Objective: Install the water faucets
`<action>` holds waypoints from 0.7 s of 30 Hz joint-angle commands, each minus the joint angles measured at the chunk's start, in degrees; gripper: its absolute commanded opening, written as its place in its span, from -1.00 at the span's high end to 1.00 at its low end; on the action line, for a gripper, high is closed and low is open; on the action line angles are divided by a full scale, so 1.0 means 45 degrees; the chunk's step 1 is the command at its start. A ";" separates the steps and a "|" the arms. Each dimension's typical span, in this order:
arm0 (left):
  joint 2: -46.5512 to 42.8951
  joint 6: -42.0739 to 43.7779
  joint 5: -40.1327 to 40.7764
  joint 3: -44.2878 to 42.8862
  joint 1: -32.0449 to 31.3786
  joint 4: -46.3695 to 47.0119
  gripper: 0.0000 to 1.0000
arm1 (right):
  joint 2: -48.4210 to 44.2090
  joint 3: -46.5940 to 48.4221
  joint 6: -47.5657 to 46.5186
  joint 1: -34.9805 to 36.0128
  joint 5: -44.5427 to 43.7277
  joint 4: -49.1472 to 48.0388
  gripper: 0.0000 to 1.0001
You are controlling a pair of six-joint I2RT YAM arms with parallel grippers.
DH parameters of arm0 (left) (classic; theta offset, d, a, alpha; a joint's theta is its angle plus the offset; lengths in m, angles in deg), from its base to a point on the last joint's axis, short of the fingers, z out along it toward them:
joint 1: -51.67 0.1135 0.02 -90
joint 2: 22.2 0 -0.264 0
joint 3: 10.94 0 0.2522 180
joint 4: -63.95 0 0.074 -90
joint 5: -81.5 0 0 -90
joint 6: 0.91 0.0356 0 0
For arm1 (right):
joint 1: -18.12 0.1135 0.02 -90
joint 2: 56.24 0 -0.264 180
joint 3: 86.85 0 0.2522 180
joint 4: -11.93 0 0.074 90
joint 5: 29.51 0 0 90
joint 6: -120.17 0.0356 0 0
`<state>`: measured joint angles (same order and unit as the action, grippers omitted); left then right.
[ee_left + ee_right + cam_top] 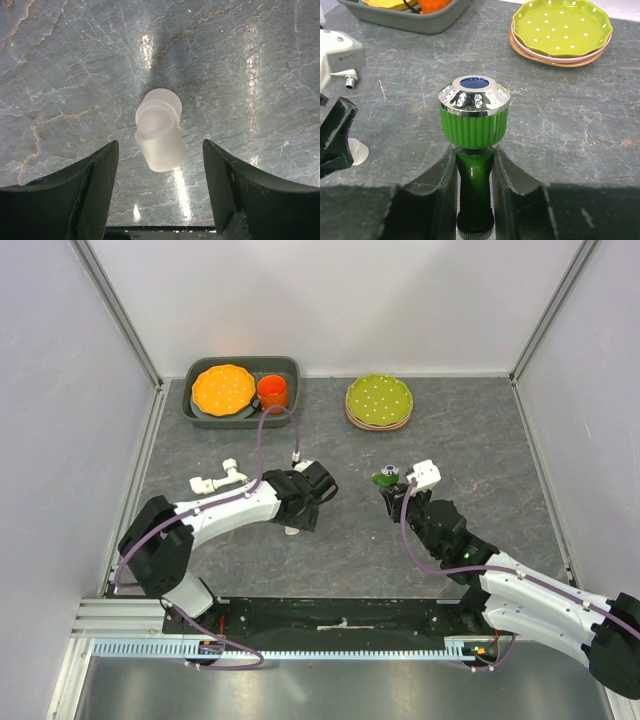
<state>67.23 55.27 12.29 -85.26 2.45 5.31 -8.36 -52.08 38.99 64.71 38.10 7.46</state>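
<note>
Right gripper [474, 167] has the green faucet [474, 125] pinched by its dark stem, jaws pressed in on both sides. The ribbed green knob with the chrome cap and blue centre stands upright above the fingers. From the top camera that's right of centre on the table [470, 450], with the green faucet [386, 477] held up off the surface.

Over to the left gripper [160, 145]: it's spread wide and pointing down, with the small white end piece [159, 131] on the stone between the fingers [95, 185], a clear gap on each side and no contact. From above, that piece [291, 531] peeks out just near of the left gripper [300, 505], around mid-table.

The white faucet [216, 481] lies on the table to the left, apart from both grippers.

At the far edge, a grey tray [290, 365] holds an orange plate [223, 388] and an orange cup [272, 391], and a dotted green plate [379, 398] sits to its right
</note>
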 commanded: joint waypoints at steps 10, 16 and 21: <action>0.1240 -0.0862 -0.0481 -0.0235 0.0486 0.0618 -0.33 | -0.0542 -0.0022 0.0150 -0.0060 -0.0297 -0.0263 1.00; 0.1475 -0.0882 -0.0558 -0.0176 0.0545 0.0638 -0.22 | -0.0600 -0.0022 0.0169 -0.0060 -0.0297 -0.0244 1.00; 0.1572 -0.0921 -0.0774 -0.0040 0.0526 0.0794 -0.21 | -0.0562 -0.0002 0.0169 -0.0041 -0.0258 -0.0224 1.00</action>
<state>73.89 53.52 10.07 -85.76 4.68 7.15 -9.98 -52.08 39.02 64.71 37.66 7.81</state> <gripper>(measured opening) 0.609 0.321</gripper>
